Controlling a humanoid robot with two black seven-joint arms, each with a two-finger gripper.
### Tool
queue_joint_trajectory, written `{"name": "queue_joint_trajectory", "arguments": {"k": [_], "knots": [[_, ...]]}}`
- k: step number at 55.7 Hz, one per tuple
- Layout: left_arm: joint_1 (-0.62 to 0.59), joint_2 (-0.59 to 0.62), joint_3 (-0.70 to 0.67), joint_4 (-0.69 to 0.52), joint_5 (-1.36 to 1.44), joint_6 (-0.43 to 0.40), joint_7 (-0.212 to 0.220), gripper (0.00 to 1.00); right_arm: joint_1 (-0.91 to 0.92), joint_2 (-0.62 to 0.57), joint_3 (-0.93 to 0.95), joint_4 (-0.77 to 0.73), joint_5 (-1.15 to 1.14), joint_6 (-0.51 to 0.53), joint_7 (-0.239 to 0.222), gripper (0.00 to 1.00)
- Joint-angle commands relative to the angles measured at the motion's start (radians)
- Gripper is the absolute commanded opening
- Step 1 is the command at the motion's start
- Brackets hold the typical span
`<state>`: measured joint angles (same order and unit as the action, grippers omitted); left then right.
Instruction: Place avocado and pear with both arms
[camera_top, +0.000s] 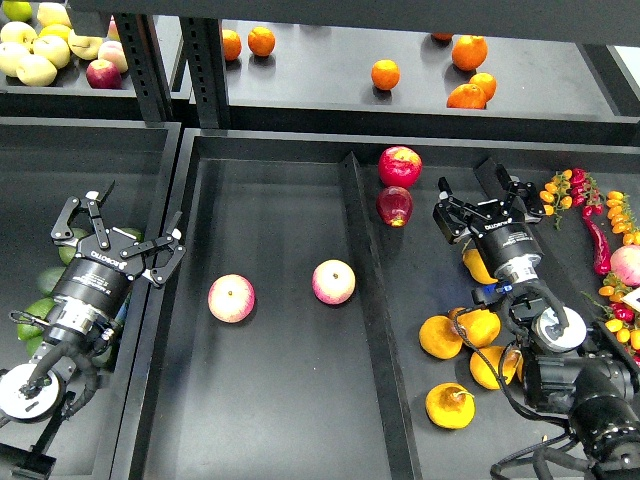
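Observation:
Several dark green avocados (48, 280) lie in the left bin, mostly hidden under my left arm. My left gripper (120, 236) is open and empty just above them, at the bin's right wall. Several golden pears lie in the right compartment; one pear (476, 266) sits partly hidden right under my right wrist, others (440, 337) lie nearer the front. My right gripper (483, 203) is open and empty, above and just behind that pear.
Two pink-yellow apples (231, 298) (334, 282) lie in the middle tray, left of its divider (362, 260). Two red apples (399, 166) sit at the back of the right compartment. A red chilli and red and orange cherry tomatoes lie far right. Oranges (386, 74) are on the back shelf.

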<state>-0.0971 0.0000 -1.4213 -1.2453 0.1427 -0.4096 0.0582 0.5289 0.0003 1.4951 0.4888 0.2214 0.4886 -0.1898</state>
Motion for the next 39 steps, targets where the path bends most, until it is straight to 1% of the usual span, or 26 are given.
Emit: {"name": "queue_joint_trajectory", "arguments": {"k": [1, 4, 17, 18, 26, 39], "knots": [[-0.001, 0.000, 0.005, 0.004, 0.002, 0.002, 0.000, 1.00, 0.019, 0.000, -0.004, 0.013, -0.043, 0.000, 0.124, 1.00], [-0.001, 0.000, 0.005, 0.006, 0.002, 0.002, 0.000, 1.00, 0.028, 0.000, -0.004, 0.033, -0.045, 0.000, 0.133, 1.00], [0.000, 0.000, -0.001, 0.001, 0.000, 0.002, 0.000, 1.00, 0.011, 0.000, -0.010, 0.134, -0.047, 0.000, 0.135, 1.00], [0.002, 0.000, 0.001, -0.003, 0.000, 0.002, 0.000, 1.00, -0.022, 0.000, -0.010, 0.170, -0.048, 0.000, 0.135, 1.00], [0.008, 0.000, 0.001, -0.008, 0.000, 0.002, 0.000, 1.00, -0.113, 0.000, -0.012, 0.275, -0.059, 0.000, 0.135, 1.00], [0.056, 0.000, 0.010, -0.049, 0.000, 0.002, 0.002, 1.00, -0.280, 0.000, -0.045, 0.428, -0.180, 0.000, 0.133, 1.00]]}}
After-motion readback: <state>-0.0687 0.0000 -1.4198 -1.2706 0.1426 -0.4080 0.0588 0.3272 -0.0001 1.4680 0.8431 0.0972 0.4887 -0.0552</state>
